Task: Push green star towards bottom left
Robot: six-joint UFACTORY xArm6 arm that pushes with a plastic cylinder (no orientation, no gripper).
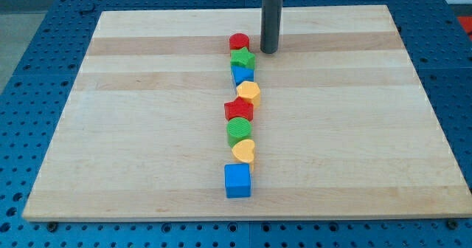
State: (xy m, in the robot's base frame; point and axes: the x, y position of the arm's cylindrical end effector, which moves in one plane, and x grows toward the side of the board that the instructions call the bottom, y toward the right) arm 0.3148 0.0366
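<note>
The green star (242, 58) lies near the top of a column of blocks in the middle of the wooden board (133, 130). A red cylinder (238, 42) touches it above and a blue block (242, 74) touches it below. My tip (268, 52) rests on the board just to the upper right of the green star, a small gap apart from it.
Below the blue block the column continues with a yellow hexagon (249, 93), a red star (239, 110), a green cylinder (239, 131), a yellow heart (244, 151) and a blue cube (237, 180). The board's top edge is close behind my tip.
</note>
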